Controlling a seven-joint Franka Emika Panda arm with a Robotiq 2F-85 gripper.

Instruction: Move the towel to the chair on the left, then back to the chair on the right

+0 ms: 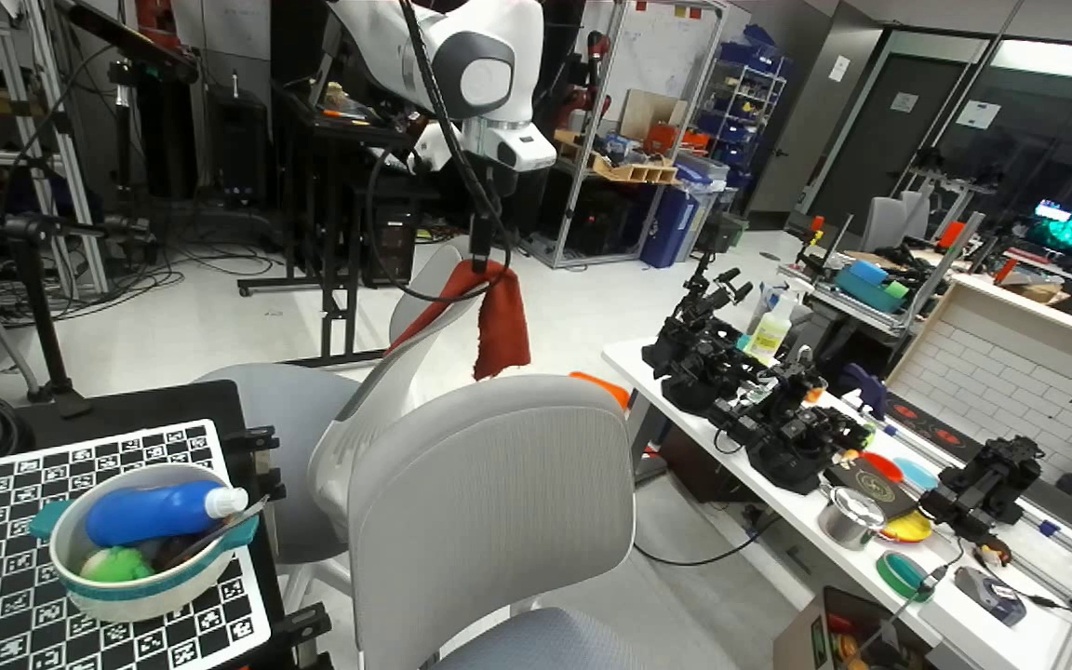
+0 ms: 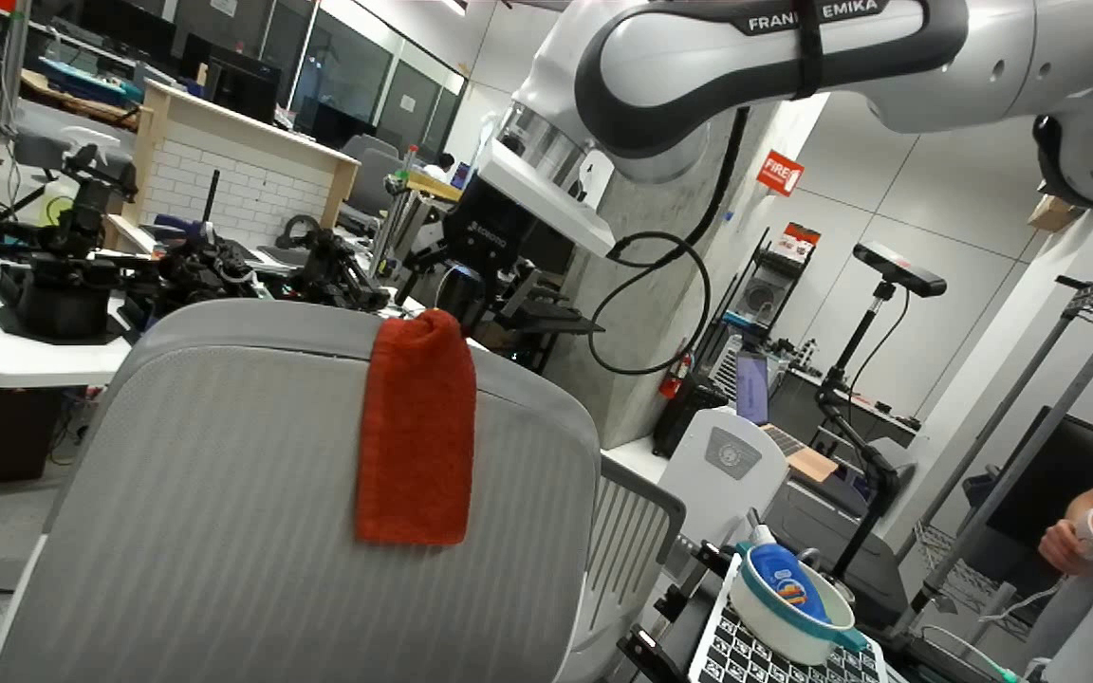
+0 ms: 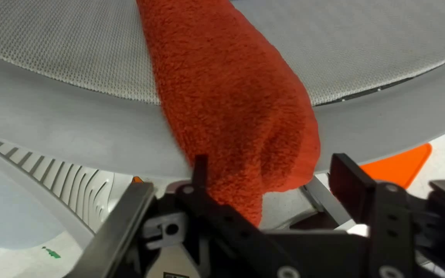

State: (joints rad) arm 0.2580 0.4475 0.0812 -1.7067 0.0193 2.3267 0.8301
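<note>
In an exterior view a pale, smooth floor (image 1: 582, 316) lay beneath a near grey mesh-backed chair (image 1: 489, 502) and, to its left, a far grey mesh-backed chair (image 1: 373, 428) seen almost edge-on. Along the right ran a long white counter (image 1: 627, 361), crowded with black jointed devices (image 1: 792, 456); blue bins (image 1: 752, 58) stood on the far side of the room.

At the near left, a round white pot with teal handles (image 1: 140, 607) sat on a black-and-white patterned board (image 1: 10, 605). A blue bottle with a white cap (image 1: 150, 512) lay in it beside a bright green lump (image 1: 117, 565). Below the counter, an open brown box (image 1: 801, 642) held coloured things too small to tell.

The small orange-red terry towel (image 3: 222, 77) hung over the top of the far chair's back. In the wrist view the robot's black fingers (image 3: 352, 185) stood apart, part of the towel between them.
</note>
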